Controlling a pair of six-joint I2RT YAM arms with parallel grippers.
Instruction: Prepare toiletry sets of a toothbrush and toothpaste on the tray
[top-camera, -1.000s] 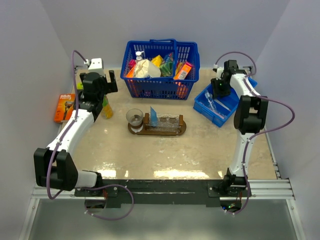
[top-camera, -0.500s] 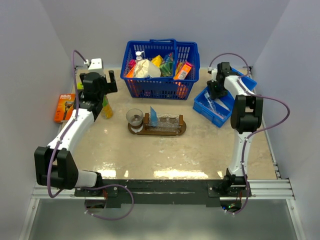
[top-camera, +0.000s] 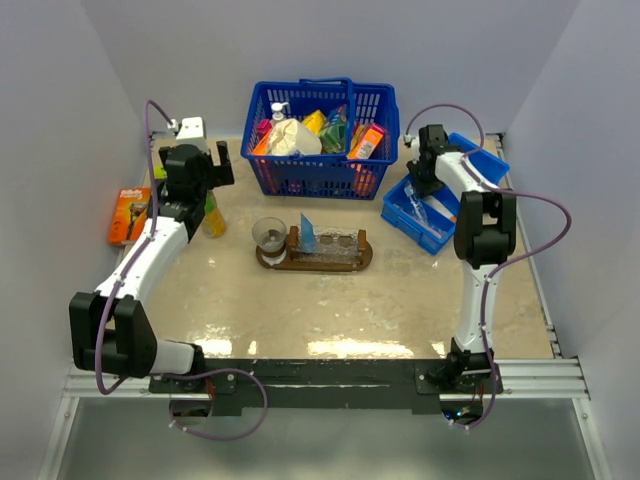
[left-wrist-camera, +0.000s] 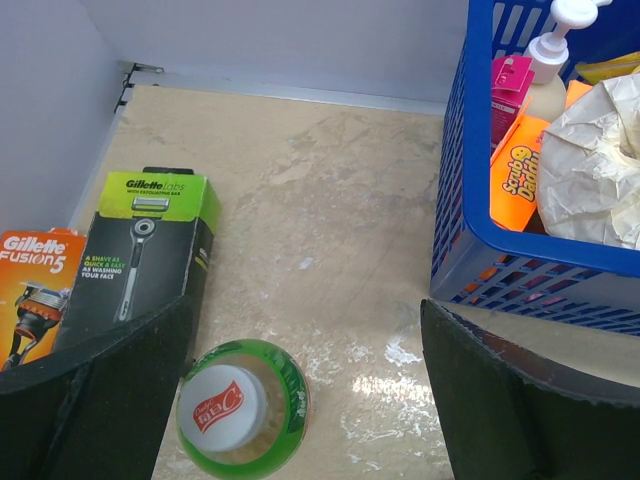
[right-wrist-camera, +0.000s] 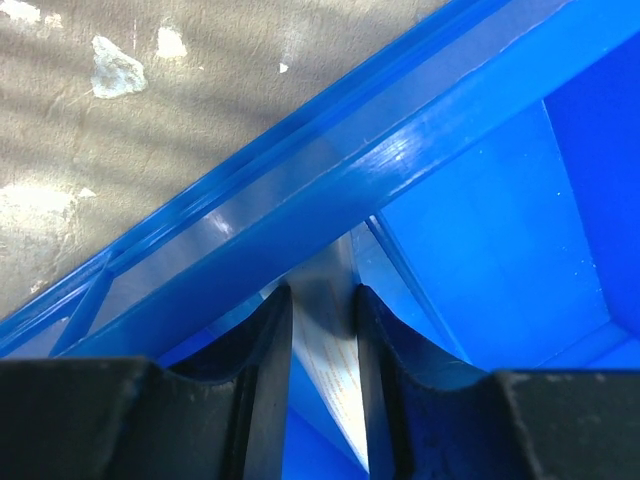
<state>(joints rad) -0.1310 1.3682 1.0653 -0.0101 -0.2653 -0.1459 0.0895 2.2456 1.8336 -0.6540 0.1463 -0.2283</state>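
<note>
The right jaws (right-wrist-camera: 322, 295) reach down inside the blue bin (right-wrist-camera: 400, 150), pressed in on a pale packet (right-wrist-camera: 328, 390) that fills the gap between the two fingers. Whether that packet is the toothbrush cannot be told from the wrist view. The bin's rim runs slantwise just beyond the fingertips, with the bare counter (right-wrist-camera: 150, 120) past it.

The left jaws (left-wrist-camera: 308, 320) hang spread wide above the counter, gripping nothing. A green bottle (left-wrist-camera: 245, 410) with a white cap stands between the fingers, close to the left one. Two razor boxes (left-wrist-camera: 150, 250) lie outside the left finger. The basket (left-wrist-camera: 480, 250) of goods sits just past the right finger.

The tray (top-camera: 315, 262) lies well apart from both jaws, between the two arms. A flat blue piece (top-camera: 308, 235) stands upright on it, and a glass (top-camera: 268, 236) sits at its end nearer the left jaws.
</note>
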